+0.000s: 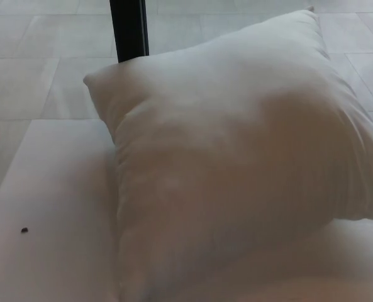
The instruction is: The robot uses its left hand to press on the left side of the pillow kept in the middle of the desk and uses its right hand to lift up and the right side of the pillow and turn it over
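Note:
A large white pillow point(236, 163) fills most of the head view, lying on the white desk point(54, 189). Its right side looks raised and tilted, with one corner pointing up at the top right and another corner at the upper left. Neither of my hands shows in the picture; whatever is under or behind the pillow is hidden.
A black upright post point(129, 28) stands behind the desk at the top. Pale tiled floor point(35, 56) lies beyond the desk's far edge. A small dark speck point(24, 230) sits on the desk at the left.

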### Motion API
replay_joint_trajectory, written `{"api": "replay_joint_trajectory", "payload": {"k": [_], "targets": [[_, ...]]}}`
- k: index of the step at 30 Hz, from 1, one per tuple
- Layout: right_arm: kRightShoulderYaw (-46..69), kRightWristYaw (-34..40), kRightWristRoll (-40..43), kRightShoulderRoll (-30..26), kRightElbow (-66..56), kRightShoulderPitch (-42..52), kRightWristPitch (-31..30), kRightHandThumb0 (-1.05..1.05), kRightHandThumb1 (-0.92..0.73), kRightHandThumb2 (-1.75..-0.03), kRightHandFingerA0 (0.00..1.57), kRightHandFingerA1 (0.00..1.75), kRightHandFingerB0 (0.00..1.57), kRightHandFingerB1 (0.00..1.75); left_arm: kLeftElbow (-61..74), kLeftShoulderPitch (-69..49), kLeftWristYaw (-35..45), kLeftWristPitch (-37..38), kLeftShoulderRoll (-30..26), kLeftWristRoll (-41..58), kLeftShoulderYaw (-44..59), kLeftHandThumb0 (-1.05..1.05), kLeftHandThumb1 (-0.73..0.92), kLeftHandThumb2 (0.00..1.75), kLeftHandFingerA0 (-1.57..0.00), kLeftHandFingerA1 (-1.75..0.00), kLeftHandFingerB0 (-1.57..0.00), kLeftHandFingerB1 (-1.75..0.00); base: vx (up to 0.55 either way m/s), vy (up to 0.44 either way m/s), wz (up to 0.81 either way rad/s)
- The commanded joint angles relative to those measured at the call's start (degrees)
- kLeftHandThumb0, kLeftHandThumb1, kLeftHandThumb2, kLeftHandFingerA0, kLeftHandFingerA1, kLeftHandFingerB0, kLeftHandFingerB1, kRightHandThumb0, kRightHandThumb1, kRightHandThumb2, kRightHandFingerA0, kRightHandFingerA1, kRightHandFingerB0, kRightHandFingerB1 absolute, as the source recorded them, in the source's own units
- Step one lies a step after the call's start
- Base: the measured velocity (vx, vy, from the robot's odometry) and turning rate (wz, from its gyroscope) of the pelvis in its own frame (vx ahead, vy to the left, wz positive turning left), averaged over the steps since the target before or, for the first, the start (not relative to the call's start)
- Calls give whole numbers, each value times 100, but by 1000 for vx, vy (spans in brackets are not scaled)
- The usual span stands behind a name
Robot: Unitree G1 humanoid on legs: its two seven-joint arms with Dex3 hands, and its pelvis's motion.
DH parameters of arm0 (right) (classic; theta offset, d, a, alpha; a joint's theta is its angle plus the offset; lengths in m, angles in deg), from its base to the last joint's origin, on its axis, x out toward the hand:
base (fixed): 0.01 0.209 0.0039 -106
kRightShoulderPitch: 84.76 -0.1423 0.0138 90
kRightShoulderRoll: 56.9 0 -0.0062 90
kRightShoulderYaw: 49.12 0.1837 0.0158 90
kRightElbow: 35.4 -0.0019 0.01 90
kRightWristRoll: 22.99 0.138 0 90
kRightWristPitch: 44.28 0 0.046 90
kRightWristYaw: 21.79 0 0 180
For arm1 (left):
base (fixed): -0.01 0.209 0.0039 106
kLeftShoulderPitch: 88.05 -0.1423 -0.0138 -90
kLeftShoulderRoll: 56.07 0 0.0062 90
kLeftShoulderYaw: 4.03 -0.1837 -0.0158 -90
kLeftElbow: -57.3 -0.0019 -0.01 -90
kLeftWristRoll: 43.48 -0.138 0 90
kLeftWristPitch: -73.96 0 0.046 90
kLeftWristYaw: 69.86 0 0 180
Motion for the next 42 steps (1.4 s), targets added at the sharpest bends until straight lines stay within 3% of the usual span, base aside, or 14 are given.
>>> {"api": "replay_joint_trajectory", "payload": {"k": [1,3,4,8,9,15,18,25,26,27,30,34,41,42], "targets": [[1799,-515,2060,-497,18,-541,-1135,-98,-63,-107,13,59,2,29,1121,714,437,-475,542,2445,1557,-71,42,81,-56,-56,-48,-51,0,0,0],[1986,-389,2162,-619,87,-883,-1154,-105,-87,-66,17,57,0,30,1168,1293,24,-667,533,2496,1626,-73,56,58,-62,-45,-54,-40,0,0,0],[2000,-345,2114,-725,77,-1081,-1208,-101,-66,-108,47,95,3,25,1306,1535,-136,-839,501,2490,1630,-76,57,58,-59,-43,-51,-38,0,0,0],[2121,-603,2283,-1174,-303,-2020,-1430,-105,-70,-114,23,62,6,51,1998,2455,-619,-1279,344,2531,1582,-75,58,59,-54,-44,-43,-37,0,0,0],[2160,-740,2324,-1269,-295,-2203,-1394,-102,-84,-66,10,55,6,54,2075,2673,-650,-1311,294,2498,1550,-74,59,58,-52,-43,-44,-36,0,0,0],[1709,-733,2045,-1347,-1269,-3279,-1098,-105,-84,-66,37,61,20,50,2544,3880,-790,-1809,133,2393,1268,-63,46,89,-43,-59,-25,-47,0,0,0],[1229,-778,2045,-1035,-2361,-3675,-1354,-105,-63,-110,48,72,27,62,3211,4432,-1167,-2124,445,2358,957,-60,49,93,-39,-60,-18,-47,0,0,0],[-37,-367,1766,-236,-3840,-4421,-2234,-99,-87,-67,28,39,18,28,4093,4911,-1294,-2597,1309,2083,-78,-71,70,61,-33,-48,-26,-35,0,0,0],[-175,-347,1724,-160,-3915,-4490,-2327,-97,-67,-110,19,49,7,36,4159,4910,-1270,-2628,1392,2048,-208,-68,72,61,-36,-53,-26,-38,0,0,0],[-441,-364,1646,-12,-4034,-4580,-2417,-96,-89,-68,24,36,13,25,4251,4883,-1281,-2651,1567,1898,-482,-68,70,62,-36,-48,-26,-36,0,0,0],[-898,-288,1595,380,-4312,-4698,-2684,-95,-87,-67,27,36,17,28,4279,4716,-1278,-2561,1872,1403,-1166,-62,54,99,-36,-62,-14,-47,0,0,0],[-1451,-274,1305,677,-4562,-4567,-2725,-95,-88,-68,27,34,19,28,4328,4284,-1092,-2559,2087,1287,-1734,-70,75,63,-41,-45,-28,-34,0,0,0],[-1931,-26,1049,1103,-4331,-4618,-2658,-93,-67,-109,19,49,9,40,4375,3807,-1323,-2641,2365,996,-2471,-73,61,94,-29,-56,-16,-45,0,0,0],[-1965,3,1054,1155,-4292,-4628,-2693,-99,-85,-67,26,39,20,29,4361,3746,-1321,-2619,2398,983,-2544,-75,61,95,-27,-57,-14,-45,0,0,0]]}}
